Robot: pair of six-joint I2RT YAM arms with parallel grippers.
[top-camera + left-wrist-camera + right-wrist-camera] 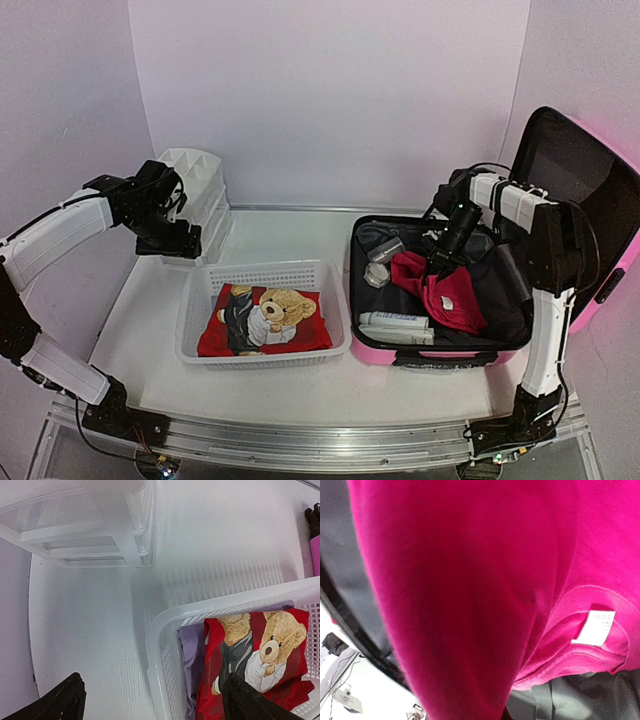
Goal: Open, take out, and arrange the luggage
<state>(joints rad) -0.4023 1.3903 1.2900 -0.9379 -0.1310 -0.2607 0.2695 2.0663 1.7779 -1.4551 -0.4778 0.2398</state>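
Luggage (372, 352) open at right side of table (150, 340), lid propped up against right wall, lower shell flat just beside white basket (197, 300). Right gripper (441, 264) down inside luggage, fingers pressed together on bunched fold of red garment (452, 300); wrist view filled with that fabric, white tag (594, 628) showing. Left gripper (181, 240) hovers back left, between drawer organizer (200, 185) and basket, fingers (62, 702) spread wide. Teddy-bear print cloth (275, 312) lies in basket.

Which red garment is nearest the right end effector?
The plain red shirt with the white tag, in the luggage; the teddy-print one lies in the basket.
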